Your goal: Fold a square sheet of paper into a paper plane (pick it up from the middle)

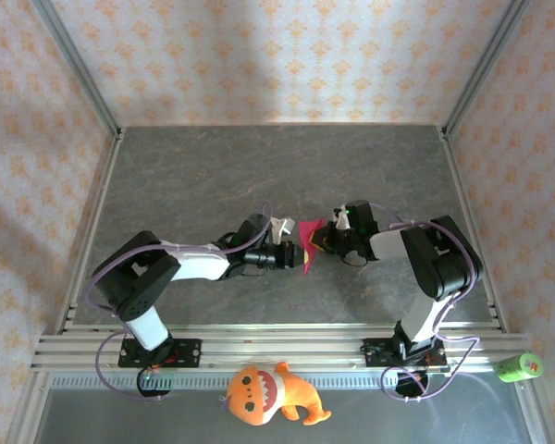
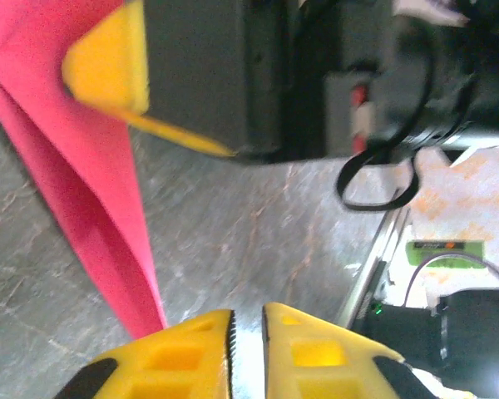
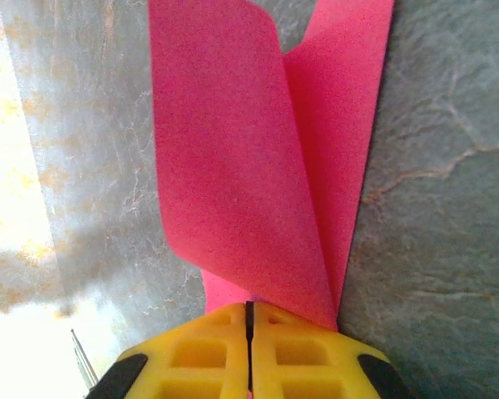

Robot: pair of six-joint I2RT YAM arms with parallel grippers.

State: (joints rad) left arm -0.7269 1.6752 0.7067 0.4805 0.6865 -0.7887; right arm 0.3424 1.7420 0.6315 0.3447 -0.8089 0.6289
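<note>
Spanning the scene: grey tabletop [image 1: 213,166]. Orange plush toy [image 1: 273,396], past its near edge. Right gripper [image 3: 249,309] — jaws pinched shut on the folded pink paper [image 3: 233,150]. Left gripper [image 2: 248,324] — jaws a narrow slit apart, gripping nothing. Paper at tabletop centre between both grippers, tip just beside left jaws.

This is a robot test cell in a lab. Aluminium frame posts [image 1: 74,65] rise well beyond the left gripper [image 1: 294,257], and wallpaper panels [image 1: 277,55] (orange motifs on cream) box in the grey stone-look table [image 1: 213,176] beneath it. In front of it, both arm bases [image 1: 157,351] are bolted to a slotted rail [image 1: 277,344].
</note>
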